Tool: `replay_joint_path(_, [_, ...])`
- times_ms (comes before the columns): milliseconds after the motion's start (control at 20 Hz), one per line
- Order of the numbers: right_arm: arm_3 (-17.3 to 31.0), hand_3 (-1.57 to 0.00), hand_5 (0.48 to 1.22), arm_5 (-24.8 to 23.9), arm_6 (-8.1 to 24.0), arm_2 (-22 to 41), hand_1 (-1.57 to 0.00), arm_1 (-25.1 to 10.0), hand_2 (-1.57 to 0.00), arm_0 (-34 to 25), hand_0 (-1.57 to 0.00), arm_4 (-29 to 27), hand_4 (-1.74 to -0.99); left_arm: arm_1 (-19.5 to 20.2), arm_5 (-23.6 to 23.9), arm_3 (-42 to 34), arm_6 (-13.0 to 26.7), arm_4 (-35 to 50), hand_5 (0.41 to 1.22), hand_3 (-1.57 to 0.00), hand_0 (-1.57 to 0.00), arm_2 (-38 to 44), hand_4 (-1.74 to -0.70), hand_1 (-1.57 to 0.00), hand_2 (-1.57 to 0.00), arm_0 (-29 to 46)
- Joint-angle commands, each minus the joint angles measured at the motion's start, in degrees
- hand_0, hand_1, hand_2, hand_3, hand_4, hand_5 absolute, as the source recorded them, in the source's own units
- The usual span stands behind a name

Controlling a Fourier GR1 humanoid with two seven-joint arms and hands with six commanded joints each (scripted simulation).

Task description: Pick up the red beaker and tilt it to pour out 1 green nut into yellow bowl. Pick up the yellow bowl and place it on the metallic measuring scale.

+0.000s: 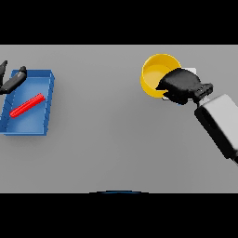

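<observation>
Over by the bowl point(156, 74), my right hand point(179, 85) curls round its rim, scale point(191, 72) peeking out just behind. Next: lower it squarely. Left hand point(13, 80) idles, relaxed, far off.

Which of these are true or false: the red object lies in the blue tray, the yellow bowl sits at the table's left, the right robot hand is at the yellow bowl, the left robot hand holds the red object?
1. The long red object lies inside the blue rectangular tray. True.
2. The round yellow bowl sits at the table's left. False: it is at the right.
3. The right robot hand is at the bowl's rim. True.
4. The left robot hand holds the red object. False: it is apart from it, over the tray's far left corner.
</observation>
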Motion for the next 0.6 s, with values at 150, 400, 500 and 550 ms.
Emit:
replay_joint_path(150, [7.67,-1.15,1.221,-4.92,-2.99,-1.40,-1.57,-0.81,-1.55,-1.29,-1.57,1.03,-1.741,0.42,-0.59,0.10,-0.40,0.93,0.734,0.00,0.00,0.71,-0.74,0.00,0.00,0.69])
replay_joint_path(400, [17.62,-1.17,1.221,-8.58,-3.70,-3.13,-1.57,-0.28,-1.50,-3.85,-1.57,1.75,-1.741,0.60,-0.73,0.26,0.75,0.15,0.725,0.00,0.00,0.13,-0.72,0.00,0.00,0.01])
replay_joint_path(500, [21.36,-1.24,1.221,-9.95,-4.45,-3.52,-1.57,0.11,-1.47,-4.31,-1.57,1.85,-1.741,0.40,-0.93,1.19,0.38,0.19,0.717,0.00,0.00,0.39,-0.72,0.00,0.00,-0.16])
replay_joint_path(550, [22.61,-1.27,1.221,-10.01,-4.38,-3.99,-1.57,0.21,-1.46,-4.78,-1.57,1.51,-1.741,0.31,-0.45,0.65,0.92,-0.03,0.714,0.00,0.00,0.12,-0.72,0.00,0.00,-0.15])
